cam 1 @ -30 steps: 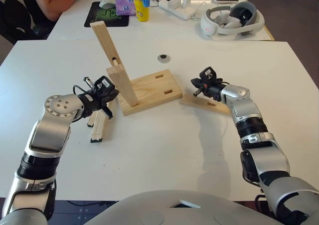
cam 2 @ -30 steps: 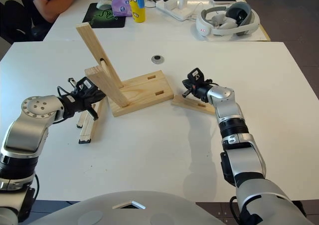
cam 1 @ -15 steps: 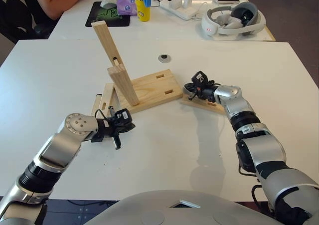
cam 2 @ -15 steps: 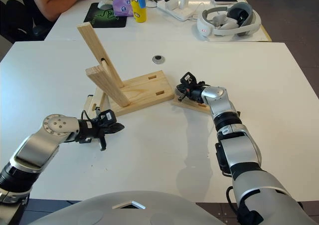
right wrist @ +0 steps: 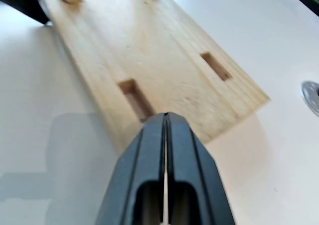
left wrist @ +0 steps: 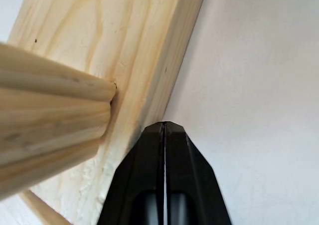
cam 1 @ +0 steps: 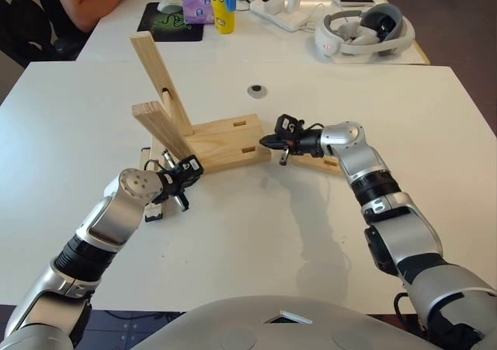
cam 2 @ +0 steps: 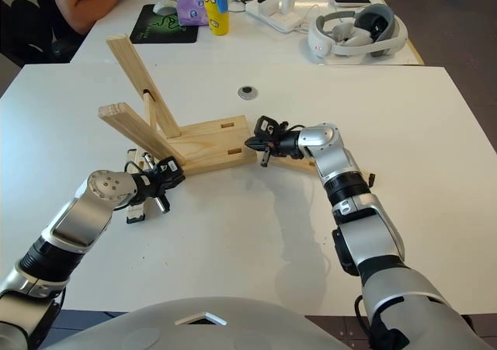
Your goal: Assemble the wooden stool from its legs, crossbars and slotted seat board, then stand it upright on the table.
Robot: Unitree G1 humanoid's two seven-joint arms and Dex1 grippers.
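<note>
Left eye view: the slotted seat board (cam 1: pixel 221 140) lies flat on the white surface (cam 1: pixel 373 109), a little left of the middle and nearer the far edge than the near one. Two legs are plugged into the board's left end. The tall leg (cam 1: pixel 159 78) leans steeply up toward the far left corner. The lower leg (cam 1: pixel 155 125) leans much flatter toward the left edge. Two open slots show at the board's right end.

The left end effector (cam 1: pixel 180 181) is low at the board's near left corner, just below the lower leg. In the left wrist view its fingers (left wrist: pixel 144 155) are pressed together with nothing between them. The tip sits at the board's side edge beside the place where a leg enters the wood; whether it touches cannot be told.

The right end effector (cam 1: pixel 268 141) is at the board's right end. In the right wrist view its fingers (right wrist: pixel 149 150) are likewise closed and empty, and the tip points at the board's side next to an open slot.

Loose crossbars (cam 1: pixel 152 213) lie beside the left forearm, toward the left edge. A flat wooden piece (cam 1: pixel 324 164) lies under the right arm, just right of the board. A small dark disc (cam 1: pixel 255 91) sits near the far edge.
</note>
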